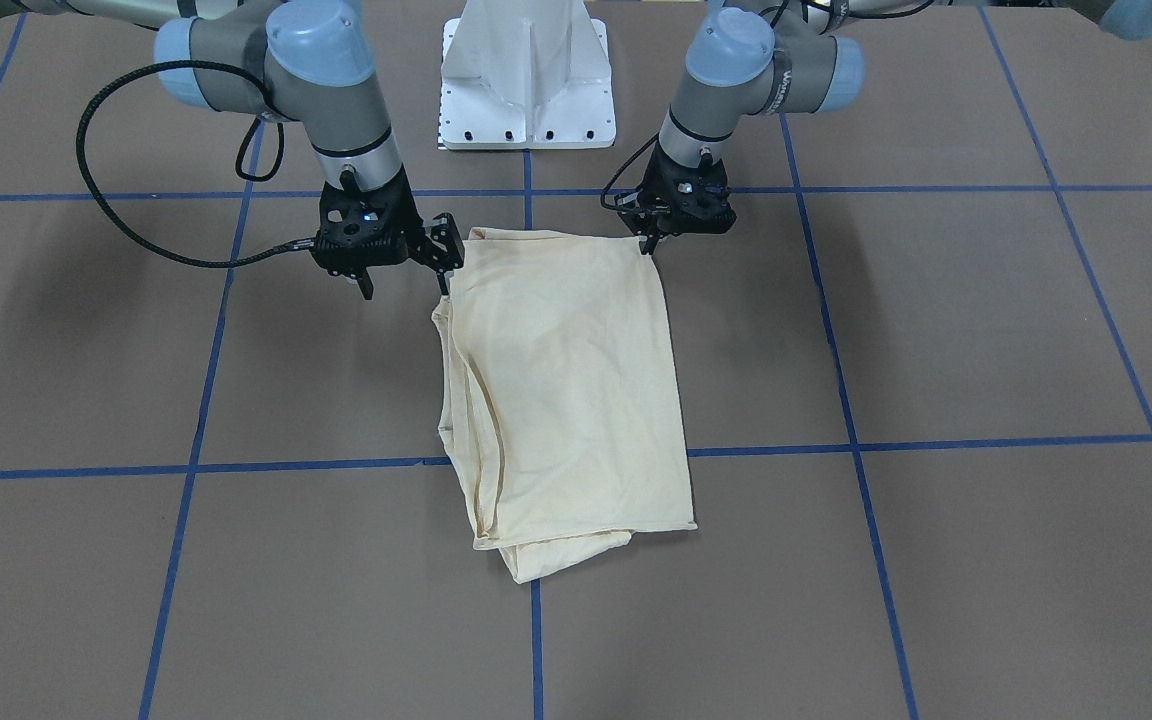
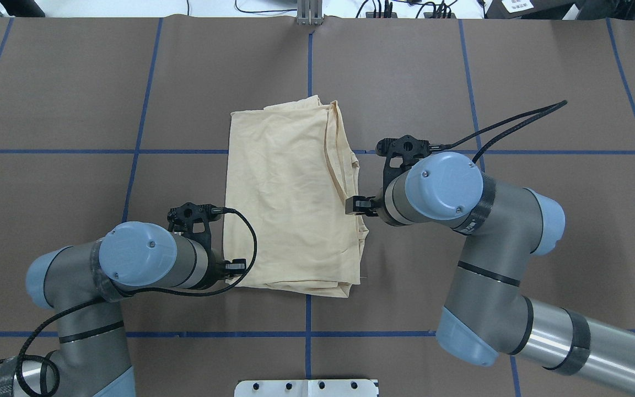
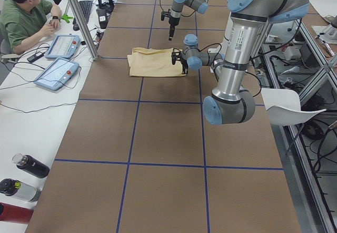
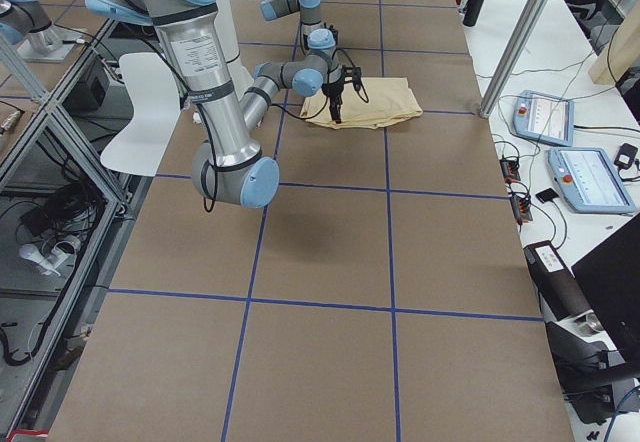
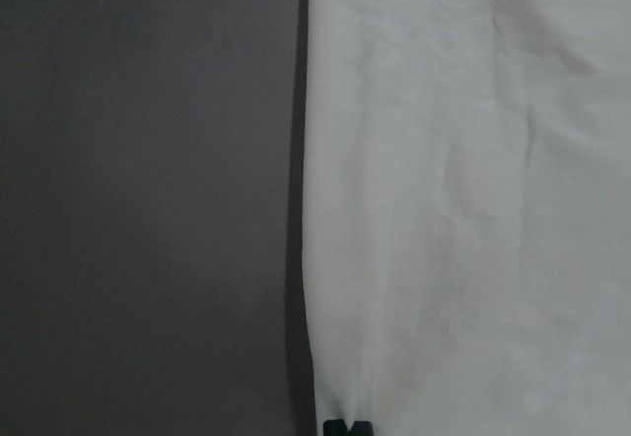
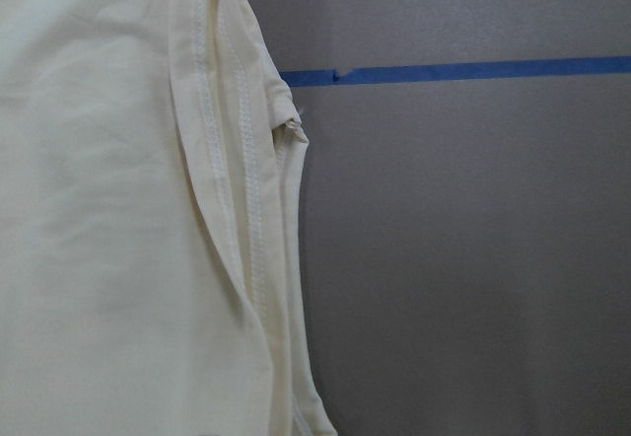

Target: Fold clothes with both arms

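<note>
The shirt [image 2: 290,198] lies flat on the table [image 2: 75,82], folded into an upright rectangle. It sits in front of the base [image 1: 528,80] and covers a crossing of the blue tape lines [image 2: 309,60].

**Left gripper** [image 2: 236,268]
- It is at the shirt's near corner on the robot's left.
- The left wrist view shows both fingertips [image 5: 347,428] pressed together on the cloth right at its edge, with faint creases running toward them. The jaws are closed on the shirt.
- The cloth around this corner is still flat on the table.

**Right gripper** [image 1: 406,288]
- It is low over the table at the shirt's opposite long edge, further from the base than the left gripper.
- The jaws are spread wide. One finger [image 1: 446,262] is at the shirt's edge and the other [image 1: 367,285] is over bare table, clear of the cloth.
- The right wrist view shows stacked layers with stitched hems [image 6: 227,160] along this edge. Bare table and a tape line [image 6: 473,71] lie beside them.
</note>
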Controlling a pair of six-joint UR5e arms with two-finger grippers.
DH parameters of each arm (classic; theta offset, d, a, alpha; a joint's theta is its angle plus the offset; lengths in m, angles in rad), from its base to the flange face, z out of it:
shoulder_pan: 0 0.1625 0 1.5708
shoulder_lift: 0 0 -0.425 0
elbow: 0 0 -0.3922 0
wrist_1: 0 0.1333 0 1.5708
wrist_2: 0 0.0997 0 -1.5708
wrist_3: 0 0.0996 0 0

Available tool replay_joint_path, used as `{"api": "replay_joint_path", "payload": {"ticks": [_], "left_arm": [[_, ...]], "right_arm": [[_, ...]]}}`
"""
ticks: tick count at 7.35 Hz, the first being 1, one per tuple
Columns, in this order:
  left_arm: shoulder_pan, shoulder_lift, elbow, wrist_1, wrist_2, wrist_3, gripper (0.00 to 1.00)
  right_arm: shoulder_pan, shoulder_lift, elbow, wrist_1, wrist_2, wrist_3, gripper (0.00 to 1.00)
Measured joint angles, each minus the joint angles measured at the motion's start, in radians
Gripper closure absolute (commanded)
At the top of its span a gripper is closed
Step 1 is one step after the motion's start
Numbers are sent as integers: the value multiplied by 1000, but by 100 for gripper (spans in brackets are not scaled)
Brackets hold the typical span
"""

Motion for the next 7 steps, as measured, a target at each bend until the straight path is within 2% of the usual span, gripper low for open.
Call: {"api": "replay_joint_path", "payload": {"ticks": [2,7], "left_arm": [[0,-2,0,0,0,0,100],[0,-1,0,0,0,0,100]], "right_arm": [[-40,7,-58,75,-52,38,36],[-103,15,-107,89,-127,45,42]]}}
